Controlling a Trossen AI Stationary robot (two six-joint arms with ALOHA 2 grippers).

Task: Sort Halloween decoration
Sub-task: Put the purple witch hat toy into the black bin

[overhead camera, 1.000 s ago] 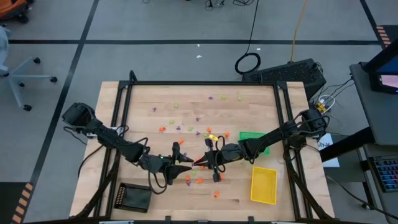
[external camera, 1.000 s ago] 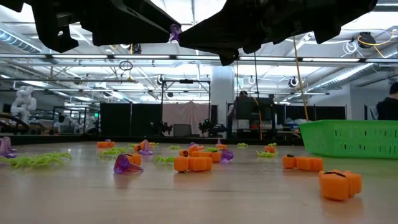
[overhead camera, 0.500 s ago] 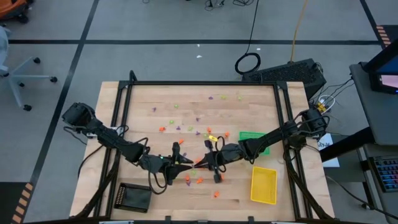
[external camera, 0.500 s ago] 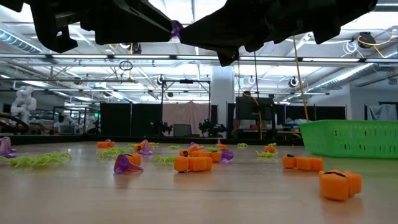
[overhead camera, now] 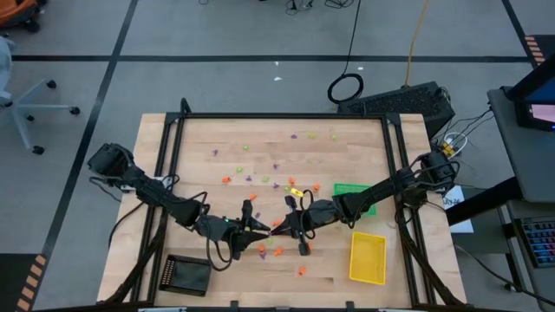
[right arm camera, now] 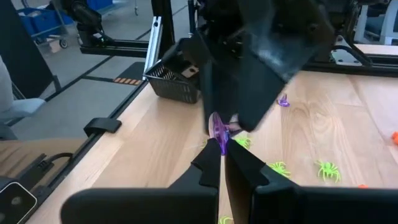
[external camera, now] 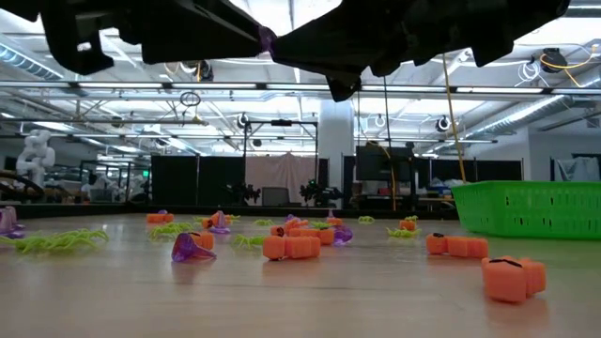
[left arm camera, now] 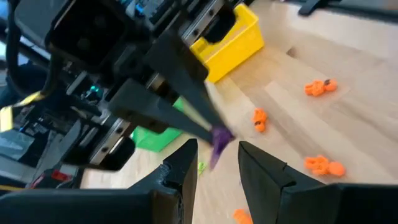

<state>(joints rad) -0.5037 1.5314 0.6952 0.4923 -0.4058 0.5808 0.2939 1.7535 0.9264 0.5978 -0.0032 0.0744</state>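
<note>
My right gripper has its jaws pinched on one purple trinket, left gripper jaws half-open around it; most decorations lie unsorted mid-tabletop.

no readable text anywhere here, honestly. no labels, brands or numbers show on the trays or the table, the yellow label on the right arm's cable is unreadable, and anything printed in the room behind is probably too small to make out.
</note>
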